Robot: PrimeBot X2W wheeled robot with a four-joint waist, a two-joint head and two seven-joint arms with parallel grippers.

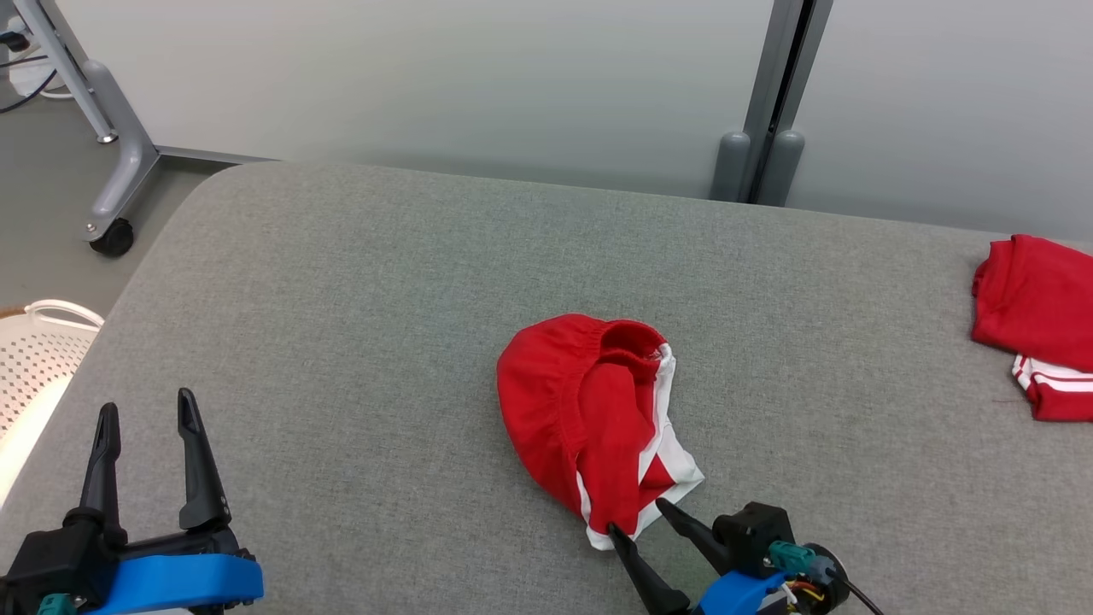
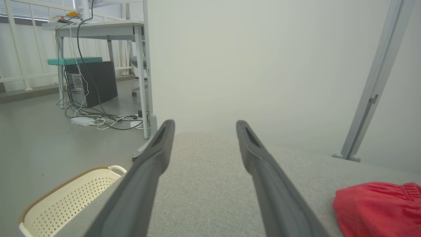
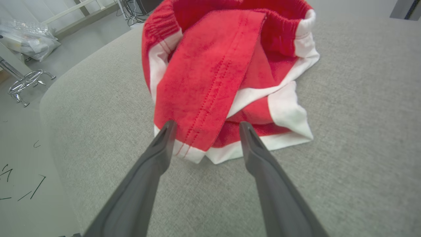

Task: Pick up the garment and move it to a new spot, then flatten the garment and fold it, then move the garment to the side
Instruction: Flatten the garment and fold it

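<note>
Red shorts with white trim, the garment (image 1: pixel 589 418), are lying crumpled near the middle of the grey fabric-covered table (image 1: pixel 341 299), with the elastic waistband turned toward the far edge and the white-edged hems pointing toward me. I am keeping the right gripper (image 1: pixel 638 518) low at the near hem with its two fingers spread wide. In the right wrist view the tips are standing on either side of the red fold, and I cannot tell whether they are touching the cloth. The left gripper (image 1: pixel 145 402) is hovering over the table's near left part, fingers likewise parted and gripping nothing, well apart from the garment. A folded red piece (image 1: pixel 1037 316) is sitting at the table's right edge, and a white perforated basket (image 1: pixel 34 359) is standing beside the table's left side.
</note>
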